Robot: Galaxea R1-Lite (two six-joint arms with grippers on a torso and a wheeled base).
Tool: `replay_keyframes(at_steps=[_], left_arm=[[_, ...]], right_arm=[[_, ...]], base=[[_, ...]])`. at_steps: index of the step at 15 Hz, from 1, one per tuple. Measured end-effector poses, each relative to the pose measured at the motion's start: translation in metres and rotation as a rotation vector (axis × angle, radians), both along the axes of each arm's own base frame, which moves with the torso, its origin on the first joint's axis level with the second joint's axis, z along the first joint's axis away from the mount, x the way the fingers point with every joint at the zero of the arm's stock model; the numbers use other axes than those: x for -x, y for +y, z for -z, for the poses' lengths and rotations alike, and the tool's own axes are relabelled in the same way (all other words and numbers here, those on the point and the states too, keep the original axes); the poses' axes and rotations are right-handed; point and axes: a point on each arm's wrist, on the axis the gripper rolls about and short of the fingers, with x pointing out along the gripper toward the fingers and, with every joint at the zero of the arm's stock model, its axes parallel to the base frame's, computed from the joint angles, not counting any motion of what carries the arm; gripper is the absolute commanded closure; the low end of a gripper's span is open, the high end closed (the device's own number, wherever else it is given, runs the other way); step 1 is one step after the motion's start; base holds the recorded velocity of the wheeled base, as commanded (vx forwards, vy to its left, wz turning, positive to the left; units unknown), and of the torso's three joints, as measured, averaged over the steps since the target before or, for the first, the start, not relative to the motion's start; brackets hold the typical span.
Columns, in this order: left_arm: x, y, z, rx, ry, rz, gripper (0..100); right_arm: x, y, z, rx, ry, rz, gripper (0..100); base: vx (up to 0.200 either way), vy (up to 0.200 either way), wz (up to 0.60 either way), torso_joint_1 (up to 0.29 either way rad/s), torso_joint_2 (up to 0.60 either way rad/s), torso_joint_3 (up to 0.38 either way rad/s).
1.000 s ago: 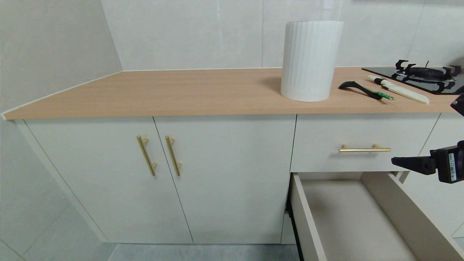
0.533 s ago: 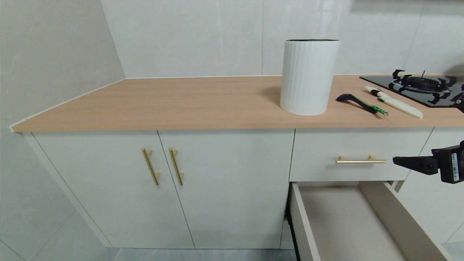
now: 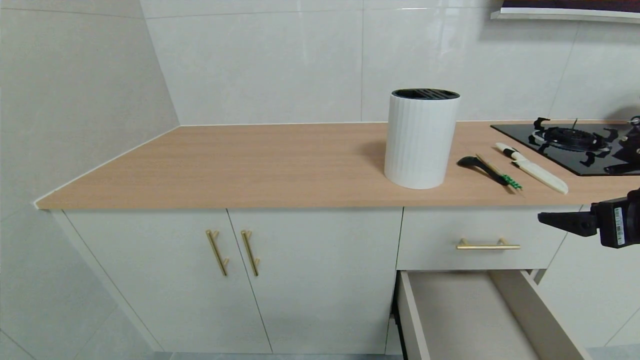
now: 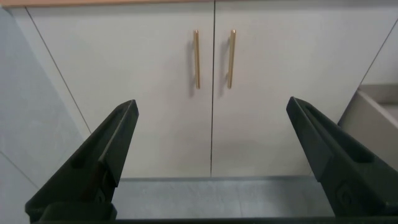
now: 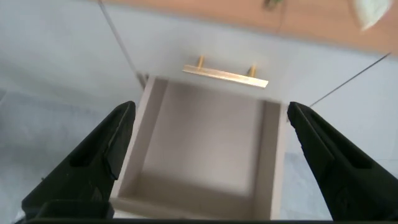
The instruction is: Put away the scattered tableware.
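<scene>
Scattered tableware: a black ladle (image 3: 480, 167), a pair of chopsticks (image 3: 500, 175) with green-banded ends, and a white knife (image 3: 533, 168) lie on the wooden countertop (image 3: 250, 165), between the white ribbed holder (image 3: 421, 139) and the black stove (image 3: 570, 147). The chopsticks lie close along the ladle's handle; the knife lies apart from them, nearer the stove. The holder stands upright, its slotted black top showing.

Below the counter edge, under the tableware, the upper drawer (image 3: 480, 230) is closed and the lower drawer (image 3: 470, 320) is pulled out.

The right gripper (image 3: 542, 218) hangs in front of the cabinet, beside the upper drawer's gold handle (image 3: 487, 245) — its fingers (image 5: 112, 143) are spread wide over the lower drawer and grasp nothing. The left gripper (image 4: 211, 107) faces the two cabinet doors (image 4: 155, 93) with their gold handles, fingers likewise spread wide and empty.
</scene>
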Motion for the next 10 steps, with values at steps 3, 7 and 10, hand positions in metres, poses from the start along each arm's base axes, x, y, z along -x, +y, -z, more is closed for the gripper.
replay_keyframes(at_steps=[3,7,10], left_arm=[[0.000,0.000,0.000,0.000,0.000,-0.001,0],[0.000,0.000,0.000,0.000,0.000,-0.001,0],[0.000,0.000,0.000,0.000,0.000,-0.001,0]], right_arm=[[-0.011,0.001,-0.009,-0.003,-0.040,0.001,0],[-0.063,0.002,-0.036,0.010,-0.076,0.046,0],[-0.107,0.001,-0.028,0.037,-0.036,0.110,0]], base=[[0.000,0.000,0.00,0.007,-0.02,-0.017],[0.000,0.000,0.00,0.000,0.00,0.000],[0.000,0.000,0.00,0.000,0.00,0.000]])
